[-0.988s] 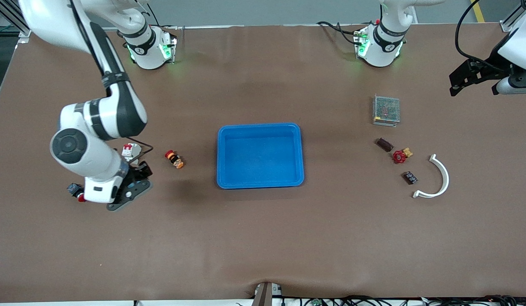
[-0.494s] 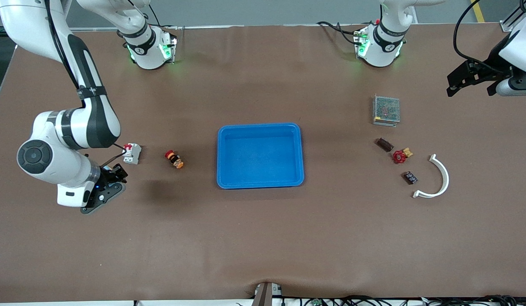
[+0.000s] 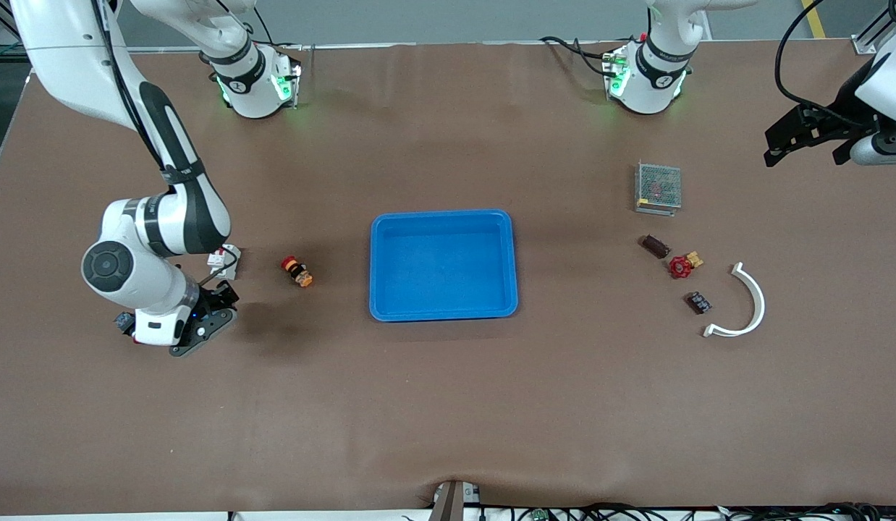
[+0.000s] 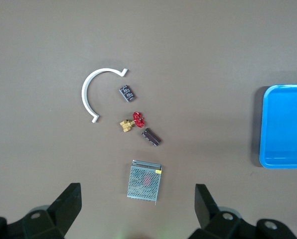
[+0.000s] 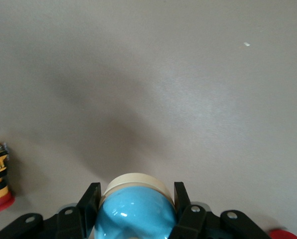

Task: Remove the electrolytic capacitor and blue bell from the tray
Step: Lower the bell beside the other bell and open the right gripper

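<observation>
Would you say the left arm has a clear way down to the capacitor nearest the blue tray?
Probably yes. The left gripper hangs open above that end of the table, and the capacitor lies apart from the red valve and the mesh-covered power supply, with nothing over it.

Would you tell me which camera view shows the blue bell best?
The right wrist view: the blue bell sits large between the right gripper jaws. In the front view the right arm hides it; the left wrist view misses it.
</observation>
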Tool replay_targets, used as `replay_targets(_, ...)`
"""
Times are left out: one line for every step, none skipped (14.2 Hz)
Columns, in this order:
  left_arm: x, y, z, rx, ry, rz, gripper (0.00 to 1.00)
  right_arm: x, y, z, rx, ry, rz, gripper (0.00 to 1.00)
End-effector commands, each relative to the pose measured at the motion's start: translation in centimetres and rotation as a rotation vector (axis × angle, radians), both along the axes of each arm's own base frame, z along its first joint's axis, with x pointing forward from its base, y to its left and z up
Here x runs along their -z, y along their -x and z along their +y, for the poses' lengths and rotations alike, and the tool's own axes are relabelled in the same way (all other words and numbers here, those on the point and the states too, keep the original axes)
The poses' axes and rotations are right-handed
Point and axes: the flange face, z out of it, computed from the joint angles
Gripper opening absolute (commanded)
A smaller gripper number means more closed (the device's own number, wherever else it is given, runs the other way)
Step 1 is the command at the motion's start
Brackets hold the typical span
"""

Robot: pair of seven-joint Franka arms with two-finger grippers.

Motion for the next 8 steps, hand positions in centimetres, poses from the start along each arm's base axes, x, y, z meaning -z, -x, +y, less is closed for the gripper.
replay_targets(-0.1,-0.3,0.6,-0.013,0.022,-0.008,1.00,1.9,1.2,0.5,0.016,-0.027,-0.028,0.47)
replay_targets(-0.1,-0.3,0.7,-0.014,0.022,-0.008,1.00,2.8,1.7,0.5,0.022,-0.031,-0.031,0.47)
replay_targets(-0.1,-0.3,0.7,-0.014,0.022,-0.008,1.00,3.4,2.1,0.7,0.029,-0.036,-0.034,0.47)
replay_targets(-0.1,-0.3,0.7,-0.014,0.022,-0.008,1.00,3.9,2.4,0.9,0.035,-0.040,-0.034,0.47)
replay_targets(0.0,-0.4,0.7,-0.014,0.022,-0.006,1.00,4.3,2.4,0.9,0.041,-0.042,-0.037,0.47)
replay_targets(0.0,-0.4,0.7,-0.014,0.022,-0.011,1.00,4.6,2.6,1.0,0.039,-0.043,-0.035,0.47)
replay_targets(-0.1,-0.5,0.9,-0.017,0.022,-0.012,1.00,5.0,2.7,1.1,0.041,-0.044,-0.034,0.47)
replay_targets(-0.1,-0.5,1.3,-0.026,0.024,-0.012,1.00,5.4,2.9,1.3,0.052,-0.053,-0.028,0.47)
